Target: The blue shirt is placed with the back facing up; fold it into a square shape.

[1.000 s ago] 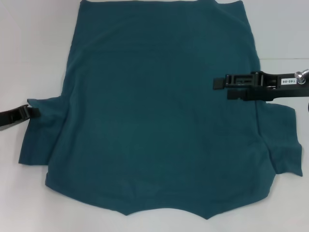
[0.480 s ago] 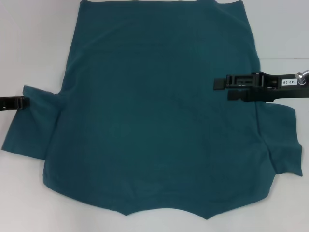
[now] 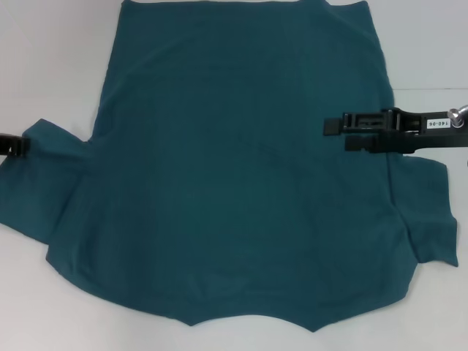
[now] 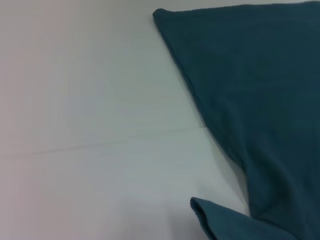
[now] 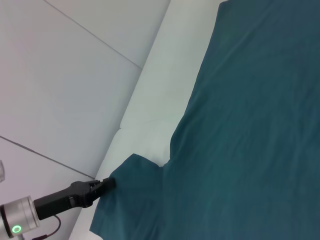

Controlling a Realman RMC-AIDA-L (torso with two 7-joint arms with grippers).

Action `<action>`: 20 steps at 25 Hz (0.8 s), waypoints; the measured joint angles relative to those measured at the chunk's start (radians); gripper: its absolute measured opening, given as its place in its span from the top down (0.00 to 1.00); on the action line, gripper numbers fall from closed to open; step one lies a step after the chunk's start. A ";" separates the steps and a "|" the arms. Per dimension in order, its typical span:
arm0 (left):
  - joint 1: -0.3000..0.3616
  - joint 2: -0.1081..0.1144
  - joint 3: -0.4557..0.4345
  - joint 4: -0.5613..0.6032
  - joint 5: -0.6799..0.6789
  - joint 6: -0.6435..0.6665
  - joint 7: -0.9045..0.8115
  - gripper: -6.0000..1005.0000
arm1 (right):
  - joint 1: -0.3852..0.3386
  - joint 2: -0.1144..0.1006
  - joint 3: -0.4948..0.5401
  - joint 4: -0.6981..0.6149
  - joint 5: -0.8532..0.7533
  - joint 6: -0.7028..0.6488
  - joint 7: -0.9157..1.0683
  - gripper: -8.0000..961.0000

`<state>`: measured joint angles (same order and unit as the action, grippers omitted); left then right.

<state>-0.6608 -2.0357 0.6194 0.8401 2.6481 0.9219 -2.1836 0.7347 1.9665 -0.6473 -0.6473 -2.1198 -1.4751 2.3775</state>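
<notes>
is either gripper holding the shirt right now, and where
The left gripper pinches the blue shirt by its sleeve tip; the right gripper holds nothing.

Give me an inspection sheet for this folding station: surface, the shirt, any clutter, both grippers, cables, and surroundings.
Surface: plain white table, bare around the garment.
Job's things: large dark teal-blue short-sleeved shirt of soft matte fabric, spread flat and unfolded; both sleeves lie out to the sides, and one edge runs past the top of the head view.
Clutter: nothing seen.
Grippers: left gripper at the tip of the shirt's left sleeve, shut on it, as the right wrist view also shows. Right gripper reaches in over the shirt's right side; it is open and holds nothing.
Cables: a thin dark cable near the left arm in the right wrist view.
Surroundings: white panelled wall beyond the table.
</notes>
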 joint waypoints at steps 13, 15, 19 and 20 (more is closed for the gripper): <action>-0.015 -0.005 0.074 0.048 0.085 -0.002 -0.037 0.99 | 0.002 0.000 0.000 0.000 0.000 0.002 -0.004 0.07; -0.017 -0.006 0.082 0.057 0.105 0.000 -0.055 0.99 | 0.002 -0.001 0.000 0.000 0.000 0.002 -0.004 0.07; -0.019 -0.007 0.089 0.083 0.131 0.052 -0.091 0.99 | 0.001 -0.003 0.000 0.000 0.000 0.003 -0.004 0.07; -0.021 -0.009 0.090 0.088 0.131 0.070 -0.103 0.99 | 0.001 -0.003 0.000 0.000 0.000 0.003 -0.004 0.07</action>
<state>-0.6815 -2.0448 0.7094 0.9286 2.7795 0.9923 -2.2862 0.7353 1.9634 -0.6473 -0.6472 -2.1199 -1.4718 2.3734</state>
